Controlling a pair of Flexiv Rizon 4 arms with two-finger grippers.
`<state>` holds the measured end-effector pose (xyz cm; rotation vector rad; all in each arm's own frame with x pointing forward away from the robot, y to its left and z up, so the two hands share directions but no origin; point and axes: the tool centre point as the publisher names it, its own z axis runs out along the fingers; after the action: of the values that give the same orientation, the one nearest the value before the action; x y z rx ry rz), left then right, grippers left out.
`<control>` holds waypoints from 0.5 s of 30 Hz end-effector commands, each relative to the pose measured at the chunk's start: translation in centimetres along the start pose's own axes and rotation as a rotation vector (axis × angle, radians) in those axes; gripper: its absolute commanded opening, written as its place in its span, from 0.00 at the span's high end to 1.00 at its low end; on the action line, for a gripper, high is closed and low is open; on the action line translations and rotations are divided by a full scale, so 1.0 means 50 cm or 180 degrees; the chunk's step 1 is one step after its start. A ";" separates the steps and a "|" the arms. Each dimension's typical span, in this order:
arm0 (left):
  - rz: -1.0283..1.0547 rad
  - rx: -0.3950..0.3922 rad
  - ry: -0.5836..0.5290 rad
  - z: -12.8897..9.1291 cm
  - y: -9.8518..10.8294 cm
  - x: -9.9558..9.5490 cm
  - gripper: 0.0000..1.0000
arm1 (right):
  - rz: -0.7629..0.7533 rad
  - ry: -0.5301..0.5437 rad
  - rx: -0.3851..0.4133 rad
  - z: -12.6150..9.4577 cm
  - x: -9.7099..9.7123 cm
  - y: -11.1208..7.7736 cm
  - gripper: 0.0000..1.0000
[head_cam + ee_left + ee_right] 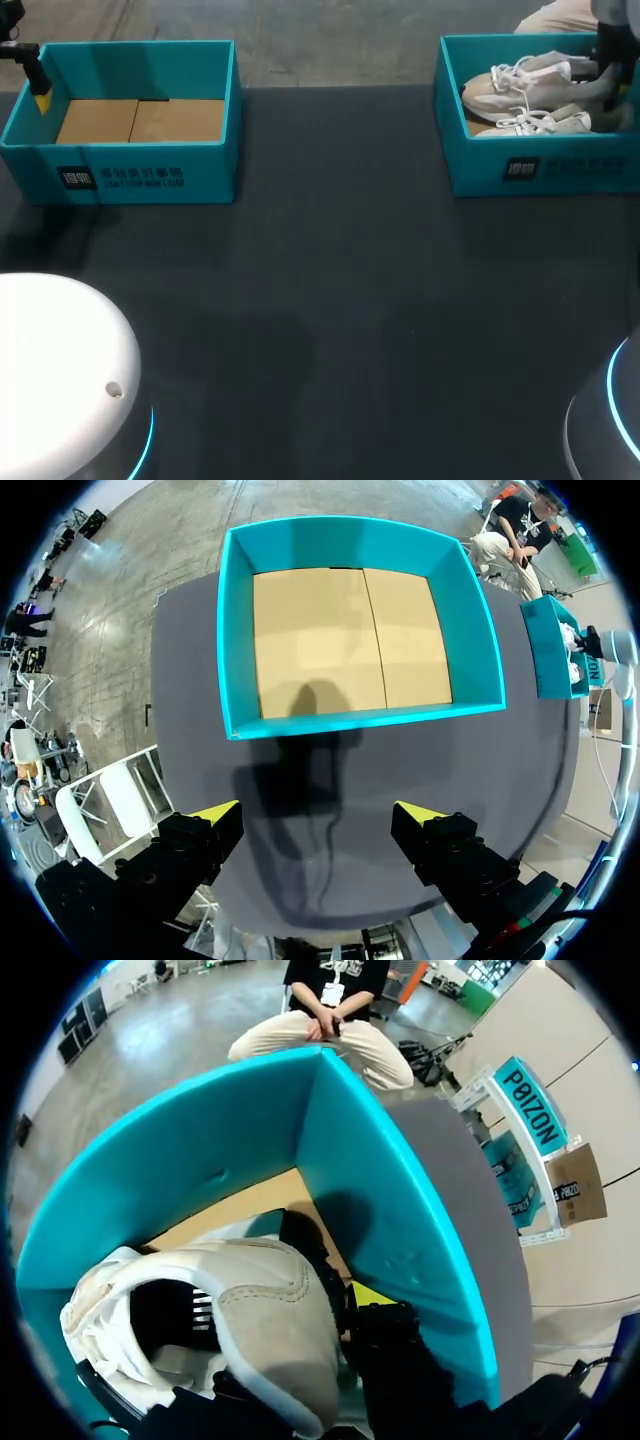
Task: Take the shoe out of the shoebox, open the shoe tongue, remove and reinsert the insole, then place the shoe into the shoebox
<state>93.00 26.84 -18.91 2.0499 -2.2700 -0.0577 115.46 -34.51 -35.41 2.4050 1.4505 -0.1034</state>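
Shoeboxes number two, both teal and open-topped, standing well apart at the far edge of the dark table (330,300). The left shoebox (120,178) shows only its brown cardboard floor. The right shoebox (540,170) holds two pale laced shoes (525,85) lying side by side. The left hand (318,815) hangs released over bare table just outside one wall of the left shoebox. The right hand (606,70) is down inside the right shoebox against the heel (280,1310) of one shoe, hemmed in by the box's corner walls; whether it is clenched cannot be told. A wide stretch of table lies open between and before the boxes.
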 end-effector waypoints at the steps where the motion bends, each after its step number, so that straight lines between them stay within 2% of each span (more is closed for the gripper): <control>1: -0.0002 -0.0004 -0.0009 -0.001 0.001 0.000 0.00 | 0.0013 -0.0019 0.0072 0.017 0.006 0.014 1.00; 15: -0.0002 -0.0004 -0.0009 -0.001 0.001 0.000 0.00 | -0.0023 0.0020 0.0151 0.028 0.003 0.007 1.00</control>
<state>93.00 26.84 -18.91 2.0499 -2.2700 -0.0576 115.51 -34.86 -36.62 2.4352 1.4740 -0.1251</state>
